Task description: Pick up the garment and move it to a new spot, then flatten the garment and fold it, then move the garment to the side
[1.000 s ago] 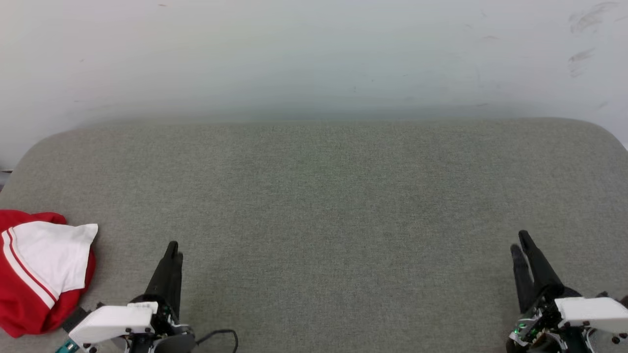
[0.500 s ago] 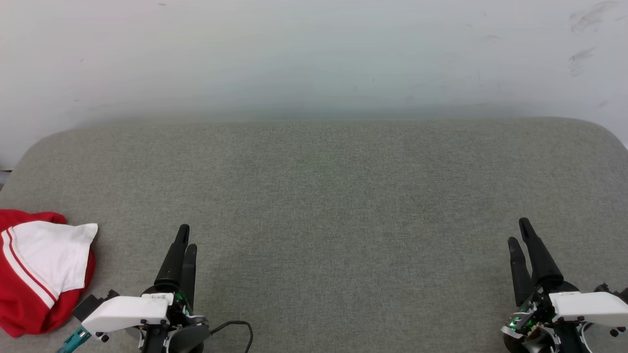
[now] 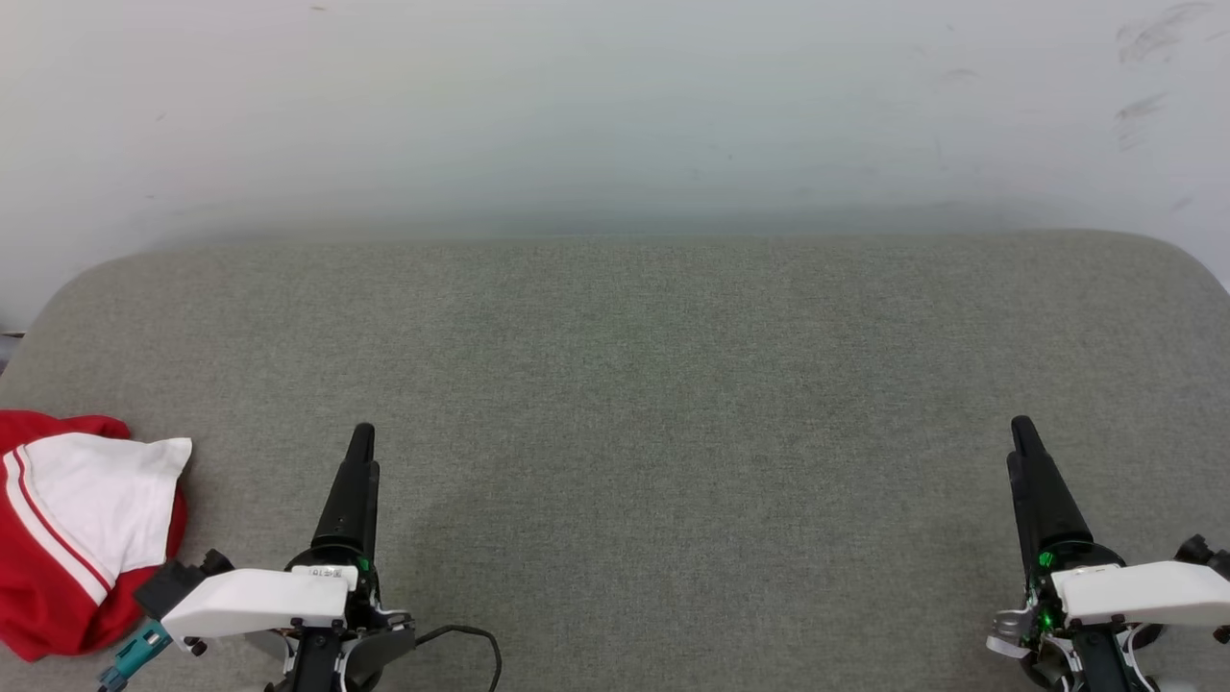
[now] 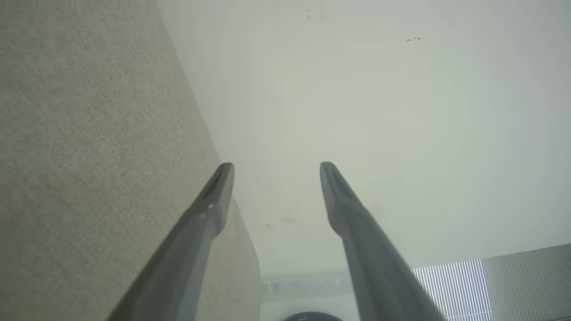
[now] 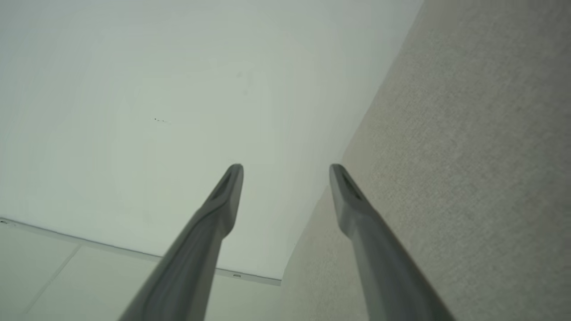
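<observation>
The garment (image 3: pixel 72 538) lies bunched at the left edge of the padded grey surface (image 3: pixel 653 365), red cloth with a white sleeve on top, partly cut off by the head view's left border. The left gripper (image 3: pixel 361 437) points away from the robot just to the garment's right, apart from it. The right gripper (image 3: pixel 1020 428) is well away, near the right edge. In the wrist views both sets of jaws are spread wide, holding nothing. Open woven fabric stretches between them to the back edge and its rounded corners. A pale, lightly scuffed wall (image 3: pixel 615 115) rises behind, and pale panels show past its edge.
</observation>
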Available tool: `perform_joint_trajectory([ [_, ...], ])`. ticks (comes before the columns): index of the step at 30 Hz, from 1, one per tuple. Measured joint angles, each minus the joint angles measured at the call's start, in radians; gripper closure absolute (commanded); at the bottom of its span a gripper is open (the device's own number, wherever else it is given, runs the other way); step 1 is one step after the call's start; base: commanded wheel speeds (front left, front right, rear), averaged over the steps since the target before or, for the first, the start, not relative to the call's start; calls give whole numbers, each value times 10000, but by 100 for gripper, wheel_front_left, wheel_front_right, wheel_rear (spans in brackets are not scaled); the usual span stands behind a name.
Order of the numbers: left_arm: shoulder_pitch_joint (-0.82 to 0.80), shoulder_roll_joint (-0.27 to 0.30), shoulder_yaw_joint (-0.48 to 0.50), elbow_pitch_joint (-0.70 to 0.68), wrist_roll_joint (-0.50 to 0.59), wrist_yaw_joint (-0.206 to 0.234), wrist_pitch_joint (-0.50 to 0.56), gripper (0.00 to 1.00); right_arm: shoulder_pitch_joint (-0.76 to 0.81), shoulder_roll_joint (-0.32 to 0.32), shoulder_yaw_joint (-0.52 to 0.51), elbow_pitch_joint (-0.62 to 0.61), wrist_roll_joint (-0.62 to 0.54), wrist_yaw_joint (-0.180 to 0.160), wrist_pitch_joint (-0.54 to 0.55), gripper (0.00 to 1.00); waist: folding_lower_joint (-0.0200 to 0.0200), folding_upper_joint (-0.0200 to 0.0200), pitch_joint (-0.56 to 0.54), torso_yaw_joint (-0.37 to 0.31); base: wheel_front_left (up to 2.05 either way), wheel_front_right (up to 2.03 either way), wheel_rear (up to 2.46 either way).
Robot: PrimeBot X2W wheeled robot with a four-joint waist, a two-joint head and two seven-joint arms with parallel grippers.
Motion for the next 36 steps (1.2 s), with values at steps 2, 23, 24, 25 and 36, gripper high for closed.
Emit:
perform_joint_trajectory([
  [2, 0, -2, 15, -40, 234, 0, -75, 0, 2, 0, -15, -29, -527, 2, -59, 0, 0, 0, -3, -1, 0, 0, 0],
  [23, 4, 2, -299, -497, 4416, 0, -777, 0, 90, 23, 13, -489, -5676, 2, -359, 0, -1, 0, -84, -20, 0, 0, 0],
  [24, 6, 4, -314, -493, 4617, 0, -821, 0, 102, 23, 2, -535, -5871, 2, -359, 0, -1, 0, -85, -21, 0, 0, 0],
  [25, 7, 4, -351, -479, 4792, 0, -861, 0, 105, 23, -10, -589, -6061, 2, -359, 0, -1, 0, -87, -23, 0, 0, 0],
  [36, 11, 4, -362, -337, 7055, 0, -1164, 0, 269, 48, -15, -1080, -8019, 2, -211, 0, -2, 0, -111, -20, 0, 0, 0],
])
